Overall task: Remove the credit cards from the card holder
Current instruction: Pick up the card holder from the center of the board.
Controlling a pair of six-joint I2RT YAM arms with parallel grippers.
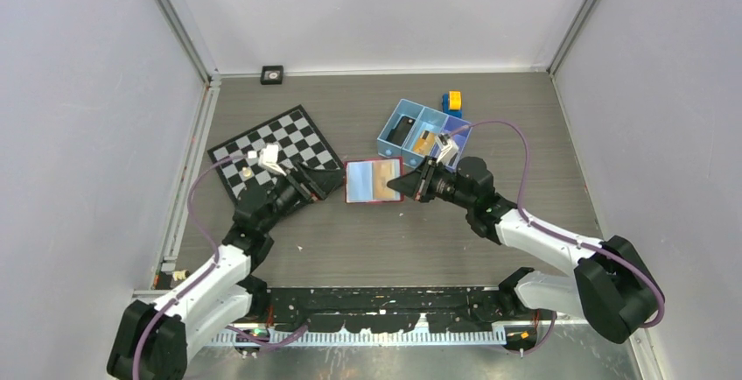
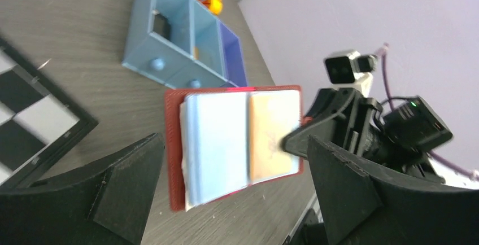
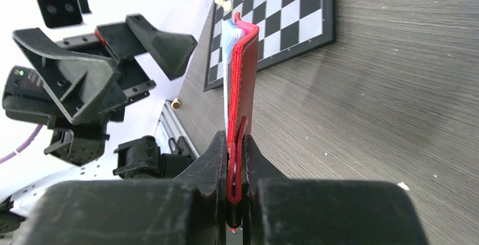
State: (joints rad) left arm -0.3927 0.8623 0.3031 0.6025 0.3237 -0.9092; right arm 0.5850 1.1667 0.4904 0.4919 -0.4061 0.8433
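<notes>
The card holder (image 1: 374, 180) is a red wallet held open in the air with its pale blue-grey lining facing up. An orange-gold credit card (image 1: 386, 189) shows on the half nearest my right gripper. That right gripper (image 1: 406, 184) is shut on the wallet's right edge. In the right wrist view the wallet (image 3: 244, 70) runs edge-on out of the shut right gripper (image 3: 236, 163). My left gripper (image 1: 308, 179) stands open just left of the wallet, apart from it. In the left wrist view the wallet (image 2: 217, 143) and the card (image 2: 274, 135) are beyond the open left gripper (image 2: 234, 197).
A blue three-compartment tray (image 1: 391, 144) stands behind the wallet, with a dark item and an orange-gold flat item inside. A yellow and blue block (image 1: 452, 101) sits beyond it. A chessboard (image 1: 289, 135) with small white pieces lies at the left, under my left arm.
</notes>
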